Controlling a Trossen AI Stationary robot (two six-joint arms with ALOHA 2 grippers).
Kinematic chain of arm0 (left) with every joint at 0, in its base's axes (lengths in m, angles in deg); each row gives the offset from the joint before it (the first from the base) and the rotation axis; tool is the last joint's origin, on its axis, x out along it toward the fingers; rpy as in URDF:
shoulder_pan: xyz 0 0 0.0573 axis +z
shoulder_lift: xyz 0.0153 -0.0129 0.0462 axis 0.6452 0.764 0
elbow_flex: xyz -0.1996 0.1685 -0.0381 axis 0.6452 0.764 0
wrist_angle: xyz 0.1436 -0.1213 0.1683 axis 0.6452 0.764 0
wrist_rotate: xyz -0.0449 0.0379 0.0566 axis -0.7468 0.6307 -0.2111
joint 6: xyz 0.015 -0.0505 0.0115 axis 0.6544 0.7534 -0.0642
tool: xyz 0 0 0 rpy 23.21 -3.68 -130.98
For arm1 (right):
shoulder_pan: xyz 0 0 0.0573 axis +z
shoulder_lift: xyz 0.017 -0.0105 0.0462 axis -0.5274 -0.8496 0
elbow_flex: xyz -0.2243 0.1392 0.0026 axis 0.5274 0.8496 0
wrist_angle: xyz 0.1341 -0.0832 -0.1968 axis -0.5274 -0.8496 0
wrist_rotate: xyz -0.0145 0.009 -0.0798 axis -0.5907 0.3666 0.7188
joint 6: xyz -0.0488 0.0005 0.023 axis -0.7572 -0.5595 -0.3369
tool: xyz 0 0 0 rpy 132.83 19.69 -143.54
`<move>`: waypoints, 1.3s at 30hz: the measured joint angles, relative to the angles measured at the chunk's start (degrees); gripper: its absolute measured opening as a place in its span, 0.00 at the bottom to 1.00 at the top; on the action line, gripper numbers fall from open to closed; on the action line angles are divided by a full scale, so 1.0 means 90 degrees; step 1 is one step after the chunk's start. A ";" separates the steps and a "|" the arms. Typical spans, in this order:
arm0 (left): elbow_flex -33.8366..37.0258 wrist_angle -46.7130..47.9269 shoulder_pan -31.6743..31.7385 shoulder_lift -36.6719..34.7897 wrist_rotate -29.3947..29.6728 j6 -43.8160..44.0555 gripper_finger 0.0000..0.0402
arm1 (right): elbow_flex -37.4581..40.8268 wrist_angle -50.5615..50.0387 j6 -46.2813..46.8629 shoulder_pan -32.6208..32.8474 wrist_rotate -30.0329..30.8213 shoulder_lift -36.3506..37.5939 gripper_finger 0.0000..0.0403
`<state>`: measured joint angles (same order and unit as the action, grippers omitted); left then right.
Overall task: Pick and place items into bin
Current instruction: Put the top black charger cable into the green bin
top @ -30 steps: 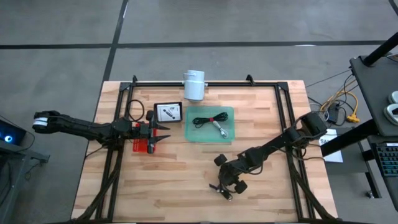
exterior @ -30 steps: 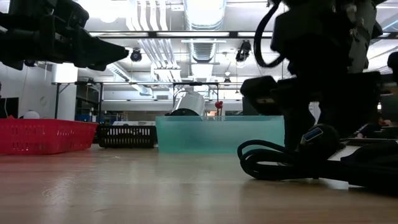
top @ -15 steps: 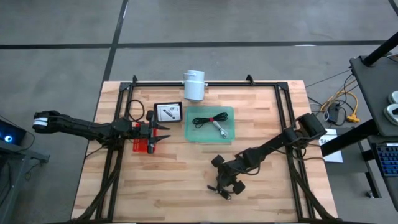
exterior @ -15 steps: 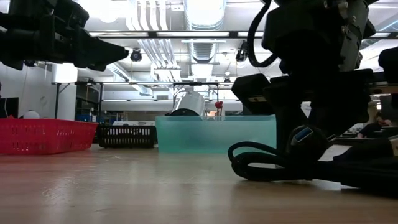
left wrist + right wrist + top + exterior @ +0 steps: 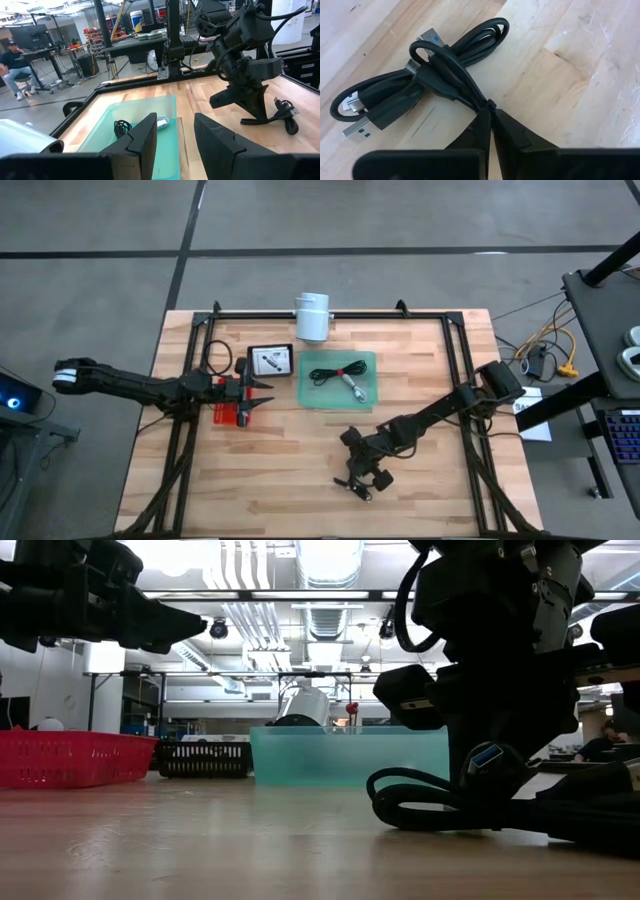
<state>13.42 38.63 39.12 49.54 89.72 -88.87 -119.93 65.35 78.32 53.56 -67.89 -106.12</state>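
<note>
At the coiled black cable [image 5: 427, 80] near the worktop's [image 5: 290, 470] front edge, my right fingers [image 5: 491, 116] are fully closed with it only at their tips, so I don't yet judge the grasp step done. After a firm grasp comes a lift and carry to the teal bin [image 5: 338, 381] at centre rear. My left fingers [image 5: 172, 135] hover partly open, empty, beside the bin's left edge.

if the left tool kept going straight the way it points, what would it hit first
Probably not the teal bin: the left tool points almost level, well above its near edge, with a coiled cable inside. It would pass above the rim.
</note>
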 joint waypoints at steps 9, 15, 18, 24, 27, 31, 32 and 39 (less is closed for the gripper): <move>0.0000 -0.0002 0.0002 0.0000 0.0001 0.0001 0.29 | -0.0375 -0.0222 -0.0072 -0.0012 0.0125 0.0073 0.02; 0.0000 -0.0001 0.0002 0.0000 0.0001 0.0001 0.29 | -0.0854 -0.1208 -0.0059 -0.0007 0.0430 0.0094 0.02; 0.0000 0.0000 0.0002 0.0000 0.0000 0.0000 0.29 | -0.0982 -0.1413 -0.0041 -0.0010 0.0432 0.0100 0.02; 0.0000 -0.0002 0.0001 0.0000 0.0001 0.0001 0.29 | -0.1093 -0.1338 -0.0477 0.0000 0.0427 0.0085 0.05; 0.0000 -0.0002 0.0000 0.0002 0.0002 0.0007 0.29 | -0.1086 -0.1333 -0.0546 0.0000 0.0437 -0.0007 0.11; 0.0000 -0.0007 0.0002 0.0000 0.0001 0.0011 0.29 | -0.1088 -0.1130 -0.0229 -0.0032 0.0601 -0.0149 0.22; 0.0000 -0.0003 0.0000 0.0000 0.0002 0.0012 0.29 | -0.1086 -0.1164 -0.0338 -0.0032 0.0604 -0.0183 0.25; 0.0000 -0.0003 0.0001 0.0002 0.0000 0.0050 0.29 | -0.1088 -0.1264 -0.1108 -0.0012 -0.0304 -0.0211 0.42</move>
<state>13.42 38.60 39.13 49.56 89.72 -88.42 -129.73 53.97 68.35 53.45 -70.62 -108.02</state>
